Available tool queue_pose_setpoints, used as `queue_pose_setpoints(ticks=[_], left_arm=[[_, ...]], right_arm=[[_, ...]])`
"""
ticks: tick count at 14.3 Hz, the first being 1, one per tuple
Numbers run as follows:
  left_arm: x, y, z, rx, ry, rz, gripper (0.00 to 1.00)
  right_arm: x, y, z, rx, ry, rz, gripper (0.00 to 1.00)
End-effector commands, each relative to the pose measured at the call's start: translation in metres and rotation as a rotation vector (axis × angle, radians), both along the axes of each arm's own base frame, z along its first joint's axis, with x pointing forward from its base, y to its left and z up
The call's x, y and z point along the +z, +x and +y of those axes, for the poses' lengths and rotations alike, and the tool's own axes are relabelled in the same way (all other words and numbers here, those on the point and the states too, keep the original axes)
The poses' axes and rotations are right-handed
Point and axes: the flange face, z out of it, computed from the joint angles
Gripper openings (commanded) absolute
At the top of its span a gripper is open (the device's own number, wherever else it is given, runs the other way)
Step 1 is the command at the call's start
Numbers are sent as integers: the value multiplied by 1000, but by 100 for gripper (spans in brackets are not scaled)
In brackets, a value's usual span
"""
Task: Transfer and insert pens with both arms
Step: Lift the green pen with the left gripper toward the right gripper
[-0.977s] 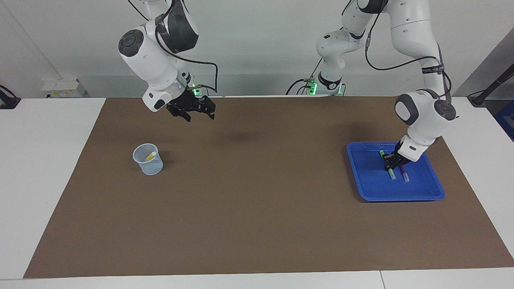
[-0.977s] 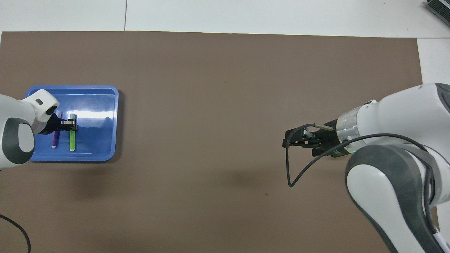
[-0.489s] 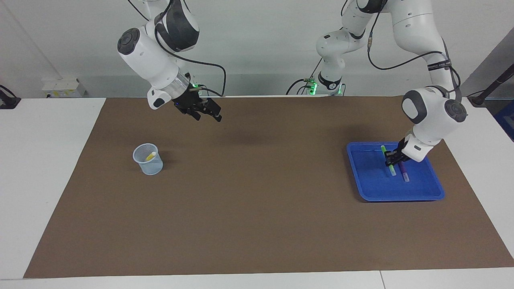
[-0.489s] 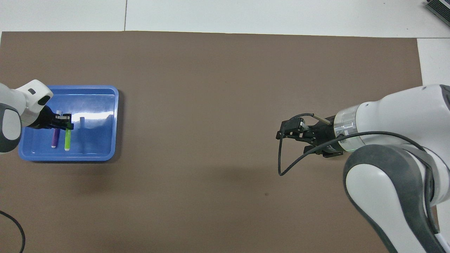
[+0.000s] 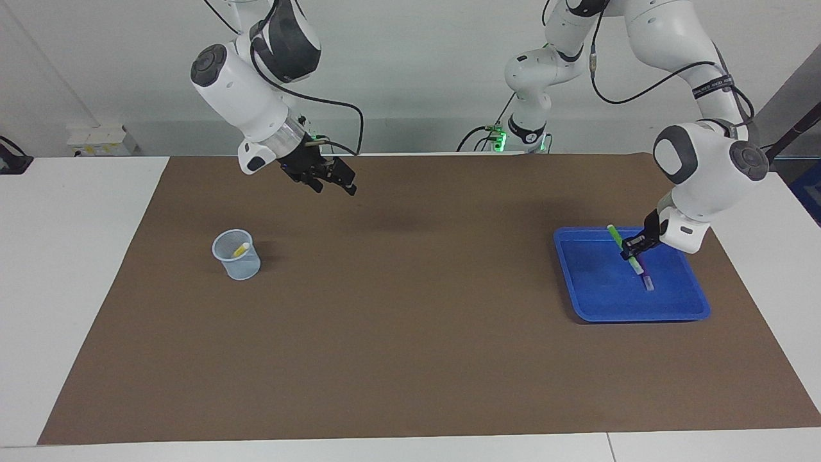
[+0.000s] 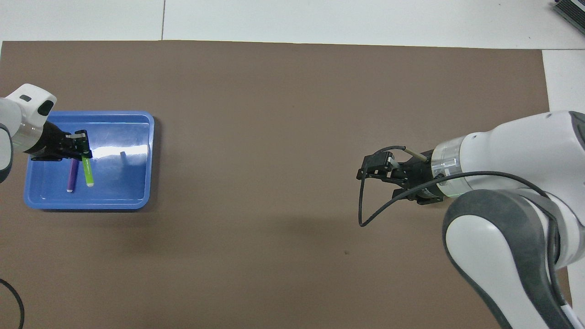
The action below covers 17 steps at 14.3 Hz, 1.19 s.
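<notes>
brown mat (image 5: pixel 410 333) — my left gripper (image 5: pixel 632 251) clamps the green pen (image 5: pixel 623 248) over the blue tray (image 5: pixel 596 301); my right gripper (image 5: pixel 333 181) waits agape.

open brown mat (image 5: pixel 410 308), cup (image 5: pixel 236 255), tray (image 5: pixel 593 301)

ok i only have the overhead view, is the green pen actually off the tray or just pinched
observer: off it. the left gripper is shut on the green pen, tilted in the air over the blue tray
operator: and the purple one
observer: the purple pen lies flat on the tray floor, below the gripper and not touched
operator: cant see the cup
observer: the cup stands toward the right arm's end with the yellow pen in it; the right gripper hangs open over the mat, not over the cup
</notes>
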Motion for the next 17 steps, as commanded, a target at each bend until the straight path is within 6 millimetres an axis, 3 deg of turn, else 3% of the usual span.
queue_pose_setpoints(ticks=[1, 8, 11, 17], left_arm=[[36, -8, -13, 231, -100, -4, 0], [92, -20, -72, 792, -264, 68, 0], [115, -32, -106, 933, -305, 108, 0], [129, -72, -170, 1071, -317, 204, 0]], right_arm=[[-1, 2, 4, -61, 23, 3, 100], [-3, 13, 4, -191, 84, -42, 100], [-3, 15, 3, -224, 99, -33, 100], [0, 17, 18, -308, 145, -32, 100]])
